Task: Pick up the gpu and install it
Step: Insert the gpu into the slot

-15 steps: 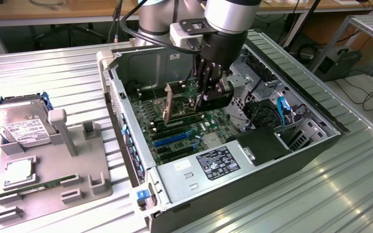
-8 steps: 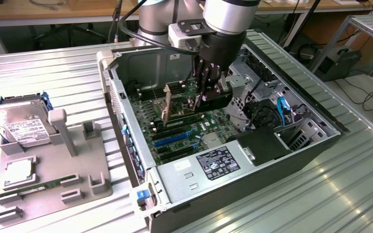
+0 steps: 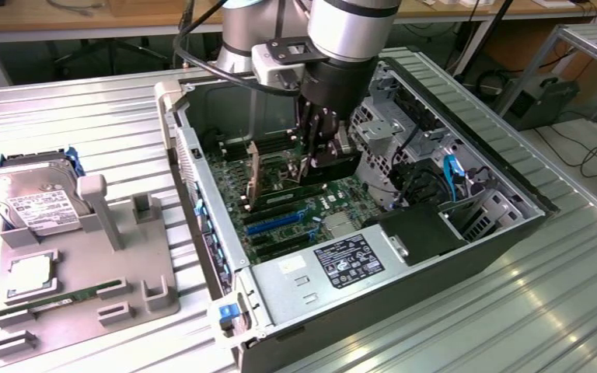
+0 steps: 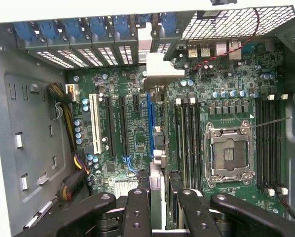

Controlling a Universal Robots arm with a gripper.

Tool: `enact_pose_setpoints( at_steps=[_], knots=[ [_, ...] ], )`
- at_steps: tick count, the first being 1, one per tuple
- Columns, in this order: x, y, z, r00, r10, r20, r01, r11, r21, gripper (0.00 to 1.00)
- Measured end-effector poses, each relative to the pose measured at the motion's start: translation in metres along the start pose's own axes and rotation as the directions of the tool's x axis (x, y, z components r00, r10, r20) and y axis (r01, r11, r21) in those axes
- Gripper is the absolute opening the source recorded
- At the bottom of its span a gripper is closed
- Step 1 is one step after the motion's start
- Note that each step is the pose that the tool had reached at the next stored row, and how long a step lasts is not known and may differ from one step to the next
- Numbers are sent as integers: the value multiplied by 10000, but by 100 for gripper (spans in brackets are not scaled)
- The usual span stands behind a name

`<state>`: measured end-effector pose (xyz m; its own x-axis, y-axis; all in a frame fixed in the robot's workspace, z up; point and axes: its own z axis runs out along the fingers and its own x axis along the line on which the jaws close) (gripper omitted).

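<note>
Nearest in the exterior view, power supply [image 3: 345, 260] with white label at the near end of the open computer case [image 3: 506, 225], laid on its side so the motherboard [image 3: 277, 210] faces up for reach from above; over it, gripper [image 3: 322, 159] pointing straight down, pinching the gpu [image 3: 270, 175], card kept on edge, seemingly to line its lower edge with a slot; to the exterior view's left, grey fixture tray [image 3: 122, 287] with hard drive [image 3: 29, 198] propped upright and RAM stick [image 3: 55, 301] in holders, likely staged for easy grasping; underneath, ribbed metal table [image 3: 91, 116]; beyond, wooden bench [image 3: 122, 15] and floor cables [image 3: 589, 155]; in the wrist view, black fingers [image 4: 137, 212] closest, clamped on the gpu edge-on, right beside the blue slot [image 4: 149, 123], silver bracket [image 4: 160, 69] toward the rear slot openings; apparently not yet seated; empty CPU socket [image 4: 229, 153] nearby.
</note>
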<state>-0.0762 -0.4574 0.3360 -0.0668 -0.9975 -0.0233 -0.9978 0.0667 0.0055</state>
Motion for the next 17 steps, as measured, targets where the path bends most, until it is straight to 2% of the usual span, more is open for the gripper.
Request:
enact_pose_setpoints(
  at_steps=[17],
  knots=[
    [28,64,18,10000,-1,1,1,10000,1,27]
  ],
)
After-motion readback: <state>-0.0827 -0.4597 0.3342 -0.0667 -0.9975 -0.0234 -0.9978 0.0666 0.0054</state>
